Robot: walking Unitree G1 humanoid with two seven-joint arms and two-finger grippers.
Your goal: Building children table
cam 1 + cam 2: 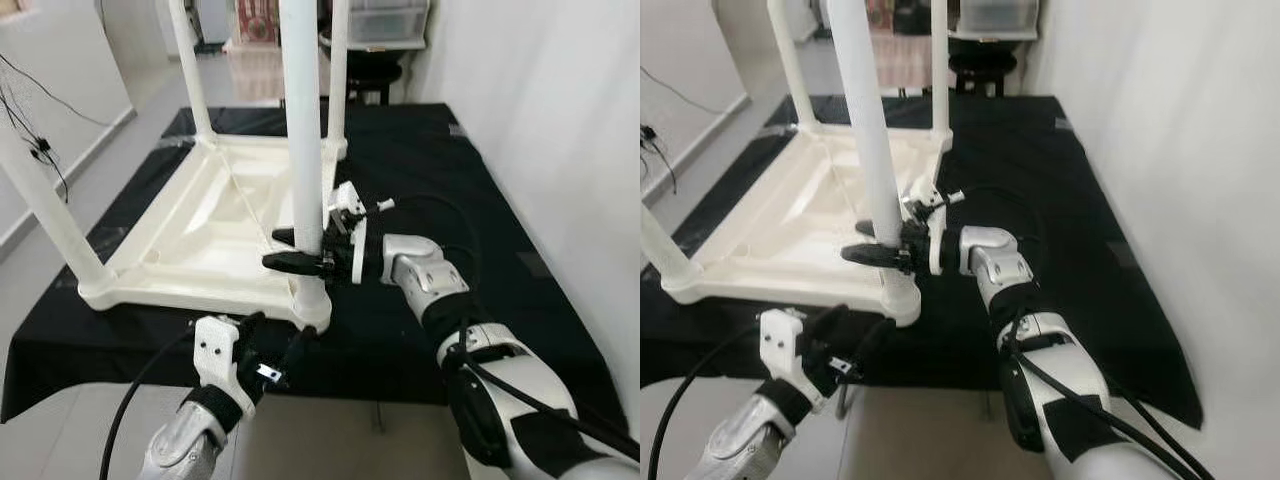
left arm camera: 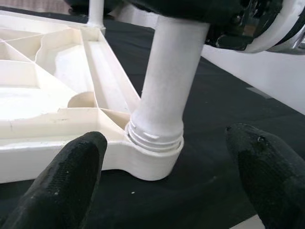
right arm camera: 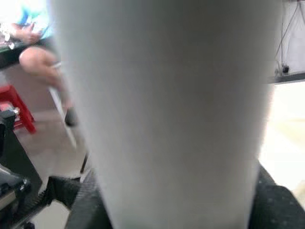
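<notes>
right tool (image 1: 298, 250) pinching table leg (image 1: 300, 120) | leg seated in tabletop (image 1: 200, 240) corner socket | left tool (image 1: 275, 350) spread

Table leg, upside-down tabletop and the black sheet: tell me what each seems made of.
Table leg: likely moulded plastic, smooth white with a soft sheen and screw threads at its base.
Tabletop: seemingly the same cream plastic, with moulded ribs underneath.
Black sheet: probably fabric, given its matte look and soft drape.

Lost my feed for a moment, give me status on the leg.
Right pincer shut on near leg, low down. Left pincer open, below the corner socket. Leg upright in socket, threads showing. Tabletop upside down on black cloth.
</notes>
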